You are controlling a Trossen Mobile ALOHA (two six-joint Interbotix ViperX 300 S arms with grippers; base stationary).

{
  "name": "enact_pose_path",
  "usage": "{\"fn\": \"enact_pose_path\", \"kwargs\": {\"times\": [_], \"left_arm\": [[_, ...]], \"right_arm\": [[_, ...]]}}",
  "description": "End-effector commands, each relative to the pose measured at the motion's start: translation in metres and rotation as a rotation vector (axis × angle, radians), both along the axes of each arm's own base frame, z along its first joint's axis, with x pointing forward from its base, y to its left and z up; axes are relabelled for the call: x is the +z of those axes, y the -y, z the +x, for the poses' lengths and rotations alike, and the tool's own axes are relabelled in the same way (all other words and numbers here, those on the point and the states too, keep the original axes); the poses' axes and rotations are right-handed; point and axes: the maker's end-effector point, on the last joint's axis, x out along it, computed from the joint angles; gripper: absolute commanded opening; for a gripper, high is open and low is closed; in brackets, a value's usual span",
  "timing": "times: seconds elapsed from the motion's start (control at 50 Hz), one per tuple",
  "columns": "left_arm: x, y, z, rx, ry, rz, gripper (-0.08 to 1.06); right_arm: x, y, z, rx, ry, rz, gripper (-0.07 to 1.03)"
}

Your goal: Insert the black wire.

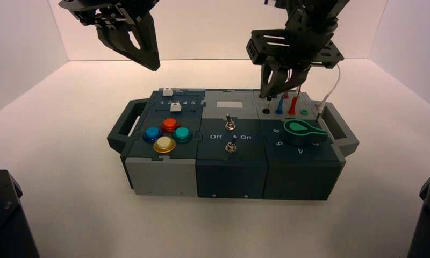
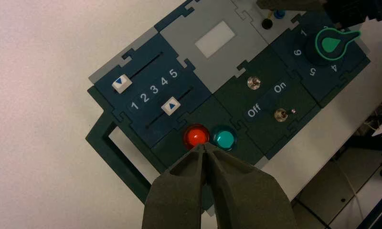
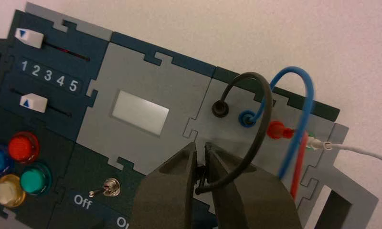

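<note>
The black wire [image 3: 263,112] arcs from the black socket [image 3: 220,109] on the box's grey corner panel down into my right gripper [image 3: 201,145]. The gripper is shut on the wire's black plug [image 3: 202,171], whose tip is hidden between the fingers. In the high view the right gripper [image 1: 267,95] hangs just above the row of sockets, over a dark round socket [image 1: 265,111] left of the blue plug [image 1: 279,109]. My left gripper [image 1: 152,62] is shut and empty, held high over the back left of the box; its wrist view shows it [image 2: 206,148] above the red button [image 2: 196,136].
Blue [image 3: 294,95] and red [image 3: 300,162] wires stand plugged in right of the black one, and a white cable [image 3: 356,151] leaves the box's side. The green knob [image 1: 301,130], two toggle switches [image 1: 230,124] and two sliders [image 1: 171,99] are on the box's top.
</note>
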Motion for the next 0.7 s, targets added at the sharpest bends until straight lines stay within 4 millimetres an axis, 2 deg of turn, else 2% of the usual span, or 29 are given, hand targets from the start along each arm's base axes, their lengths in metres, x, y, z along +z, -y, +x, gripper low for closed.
{"fn": "enact_pose_path", "kwargs": {"times": [0.02, 0.7], "left_arm": [[0.0124, 0.0057, 0.0058, -0.006, 0.034, -0.025, -0.03], [0.0134, 0.0060, 0.0063, -0.007, 0.036, -0.025, -0.03]], "right_arm": [[0.0079, -0.0047, 0.0075, -0.011, 0.020, 0.023, -0.02], [-0.0011, -0.0065, 0.0028, -0.022, -0.009, 0.023, -0.02]]}}
